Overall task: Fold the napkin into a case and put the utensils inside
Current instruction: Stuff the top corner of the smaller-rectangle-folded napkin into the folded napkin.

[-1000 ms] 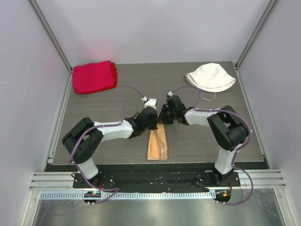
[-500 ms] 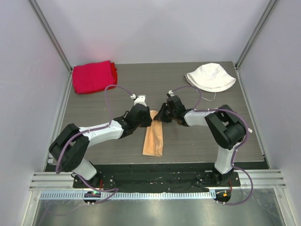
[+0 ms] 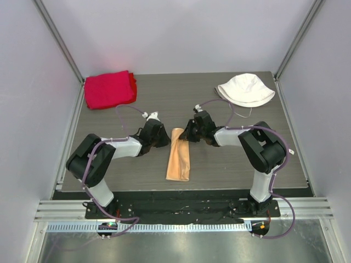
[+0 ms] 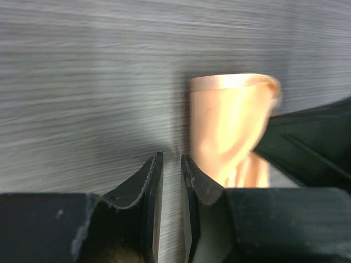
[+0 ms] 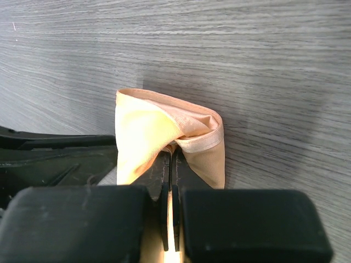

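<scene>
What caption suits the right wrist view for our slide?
Right fingers pinch the open end of the folded peach napkin on the table.

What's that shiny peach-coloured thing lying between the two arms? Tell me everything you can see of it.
It is a napkin of thin, glossy peach-tan satin, folded into a long, narrow, flat strip. It lies on the grey wood-grain table, running from the near edge away, slightly slanted. Its far end bulges open like a pocket mouth, showing a stitched hem, and the right tool pinches that end. The left tool sits close beside it, holding nothing.
</scene>
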